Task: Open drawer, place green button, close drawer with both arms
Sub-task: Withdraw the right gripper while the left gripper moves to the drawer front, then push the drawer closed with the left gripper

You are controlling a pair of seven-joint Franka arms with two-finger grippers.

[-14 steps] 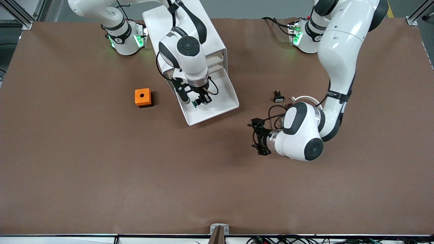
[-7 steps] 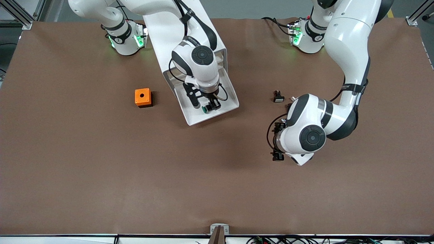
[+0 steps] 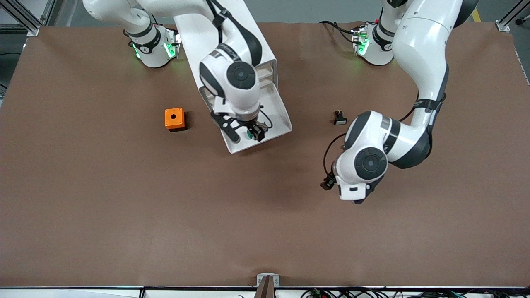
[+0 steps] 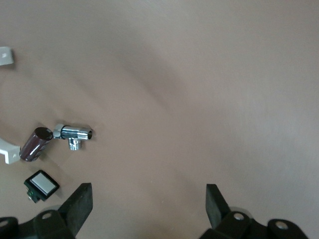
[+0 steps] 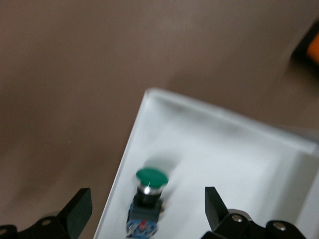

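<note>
— Right claw (image 3: 253,133) hanging spread wide over the drawer (image 3: 276,120), gripping nothing. Button (image 5: 147,199) lying inside on the white floor, between the fingertips (image 5: 79,206) but below them, apart from both in the right wrist view, and sitting close to the front lip.

— Risk from here?

— Probably snagging on the way out: lifting at a slant and clipping that lip, jolting the drawer or skewing it in the cabinet (image 3: 225,39). Possibly also rolling the button, green cap resting so near the lip. Closing with the claw over the tray, likely jamming.

— And the left side?

— Left claw (image 4: 147,209) hovering over bare brown surface (image 3: 124,215), well apart from the drawer, likewise spread wide and carrying nothing. Moving, seemingly. Swinging in toward the lip too soon, risking a brush with the right arm. White-capped black button (image 3: 340,118) and a chrome fitting (image 4: 74,134) lying nearby; orange cube (image 3: 174,119) toward the right arm's end.
</note>
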